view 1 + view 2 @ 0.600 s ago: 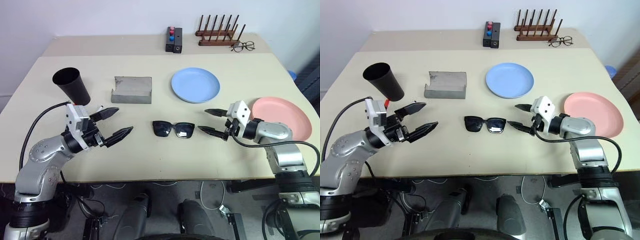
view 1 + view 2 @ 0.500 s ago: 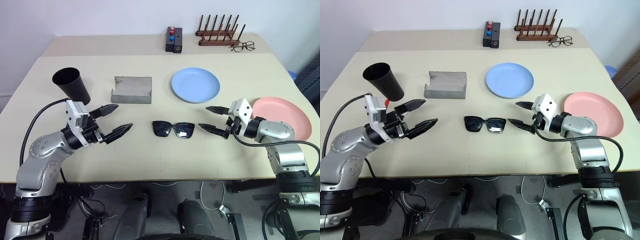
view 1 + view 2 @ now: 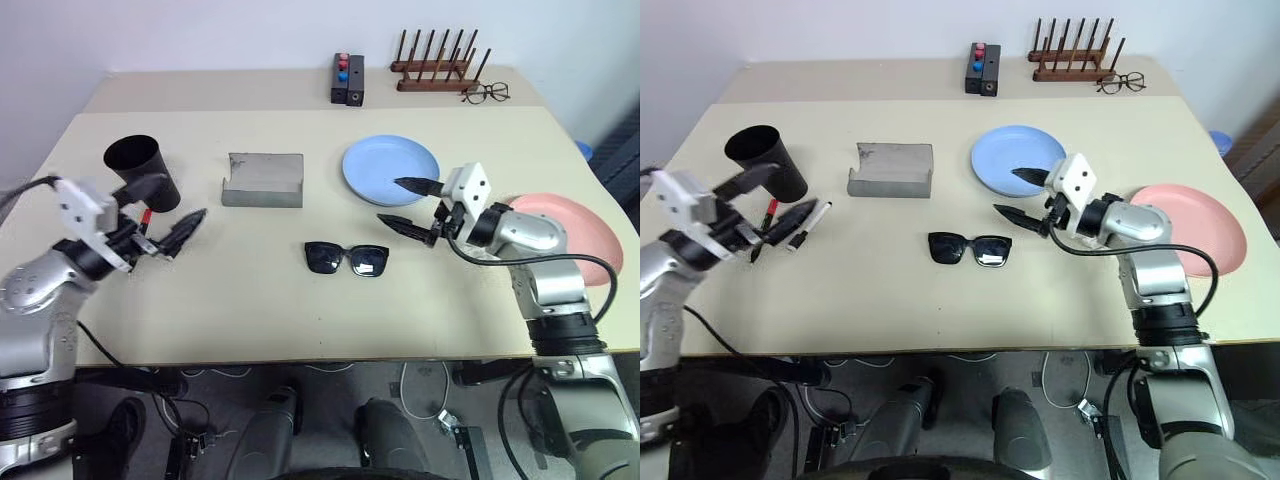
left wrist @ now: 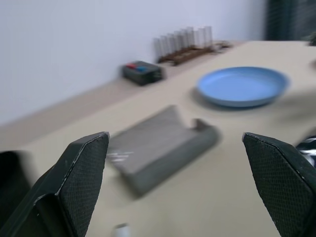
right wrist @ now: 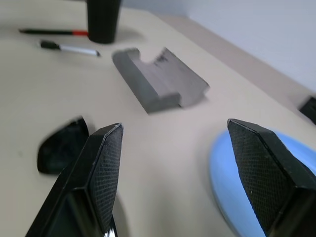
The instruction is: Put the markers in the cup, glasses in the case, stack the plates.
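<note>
The black cup (image 3: 767, 160) stands at the left. Just in front of it lie two markers, a red-capped one (image 3: 770, 212) and a white one with a black cap (image 3: 809, 222). My left gripper (image 3: 795, 188) hovers open over them, beside the cup, holding nothing. The grey case (image 3: 263, 180) lies open behind the black sunglasses (image 3: 347, 258) at mid-table. My right gripper (image 3: 390, 200) is open and empty, at the near edge of the light blue plate (image 3: 391, 165). The pink plate (image 3: 1200, 220) sits at the right, partly behind my right arm.
At the far edge stand a black block with red and blue tops (image 3: 347, 80), a wooden peg rack (image 3: 435, 65) and wire-rimmed eyeglasses (image 3: 485, 93). The cream table (image 3: 300, 320) has open room at the front.
My left arm has drawn back to the left, close to the cup, uncovering the markers. My right gripper has moved left and away from me, from beside the sunglasses to the blue plate's edge.
</note>
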You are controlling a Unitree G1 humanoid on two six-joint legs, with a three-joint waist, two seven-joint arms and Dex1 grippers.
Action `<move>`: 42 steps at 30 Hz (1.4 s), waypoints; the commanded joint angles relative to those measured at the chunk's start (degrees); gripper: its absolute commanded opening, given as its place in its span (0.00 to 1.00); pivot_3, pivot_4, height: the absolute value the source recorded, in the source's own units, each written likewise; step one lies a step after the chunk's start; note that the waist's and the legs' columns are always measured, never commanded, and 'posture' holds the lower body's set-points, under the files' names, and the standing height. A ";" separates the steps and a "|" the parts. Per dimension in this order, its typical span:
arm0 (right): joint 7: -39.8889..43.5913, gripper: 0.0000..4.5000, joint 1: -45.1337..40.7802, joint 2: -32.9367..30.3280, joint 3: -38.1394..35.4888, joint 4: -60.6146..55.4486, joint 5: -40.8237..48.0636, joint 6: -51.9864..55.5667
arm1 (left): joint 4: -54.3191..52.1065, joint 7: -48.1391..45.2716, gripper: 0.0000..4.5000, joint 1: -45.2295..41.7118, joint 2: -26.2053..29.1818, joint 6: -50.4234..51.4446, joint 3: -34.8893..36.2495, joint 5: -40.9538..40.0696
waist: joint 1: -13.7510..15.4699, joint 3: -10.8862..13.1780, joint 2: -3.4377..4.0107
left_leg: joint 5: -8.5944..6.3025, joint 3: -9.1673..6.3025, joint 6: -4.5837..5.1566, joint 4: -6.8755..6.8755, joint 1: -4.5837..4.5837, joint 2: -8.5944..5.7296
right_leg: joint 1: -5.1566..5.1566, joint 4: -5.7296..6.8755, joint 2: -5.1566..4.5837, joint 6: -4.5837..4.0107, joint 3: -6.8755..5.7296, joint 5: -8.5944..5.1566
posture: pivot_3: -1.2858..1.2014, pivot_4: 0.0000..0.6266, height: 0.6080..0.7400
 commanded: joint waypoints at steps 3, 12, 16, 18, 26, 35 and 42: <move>0.43 0.76 -5.46 3.04 -0.70 0.13 4.65 3.54 | 2.68 4.23 1.00 2.84 3.42 3.71 7.64 0.06 | 0.16 0.01 0.00 | 0.00 -0.03 0.00 0.01 0.00 0.00 | -0.02 0.01 0.01 0.00 -0.01 0.00 | 0.52 0.24 0.99; -3.10 0.76 -4.95 10.62 -0.64 -8.42 13.71 14.17 | 17.03 9.96 1.00 0.66 12.17 9.81 7.56 6.97 | 0.35 -0.01 -0.02 | -0.01 -0.15 -0.03 -0.06 0.00 -0.05 | -0.06 0.01 0.00 -0.01 -0.04 0.01 | 0.52 0.24 0.99; -2.03 0.76 -2.71 10.76 1.56 -10.45 12.59 13.39 | 17.67 12.66 1.00 -4.51 13.58 16.45 3.98 8.71 | 0.39 -0.01 -0.03 | -0.04 -0.17 -0.08 -0.06 0.00 -0.02 | -0.07 0.03 0.04 -0.01 -0.05 0.01 | 0.52 0.24 0.99; -2.34 0.76 -2.15 11.10 2.17 -10.70 11.97 12.66 | 18.55 12.78 1.00 -6.87 14.11 20.44 1.83 9.26 | 0.35 -0.01 -0.03 | -0.05 -0.17 -0.11 -0.04 0.00 -0.02 | -0.06 0.04 0.04 -0.01 -0.07 0.02 | 0.52 0.24 0.99; -3.91 0.76 0.37 12.19 2.94 -12.19 10.63 10.16 | 19.52 15.08 1.00 -16.42 14.17 35.07 -5.41 10.73 | -0.22 -0.01 -0.03 | 0.01 -0.14 -0.05 -0.06 0.00 0.00 | -0.11 0.15 0.11 0.07 -0.04 0.06 | 0.52 0.24 0.99; -5.26 0.76 2.61 11.77 2.83 -14.31 10.36 10.22 | 29.58 15.86 1.00 -28.12 11.79 41.51 -12.90 13.62 | -0.01 -0.01 -0.04 | 0.05 -0.15 -0.11 -0.03 0.01 0.00 | -0.09 0.21 0.25 0.11 -0.04 0.08 | 0.52 0.24 0.99; -5.67 0.76 3.40 11.61 3.09 -15.46 10.57 10.69 | 30.24 14.74 1.00 -29.20 9.50 42.59 -15.58 14.48 | -0.08 -0.02 -0.05 | 0.07 -0.15 -0.12 -0.03 0.00 0.01 | -0.08 0.24 0.27 0.11 -0.03 0.08 | 0.52 0.24 0.99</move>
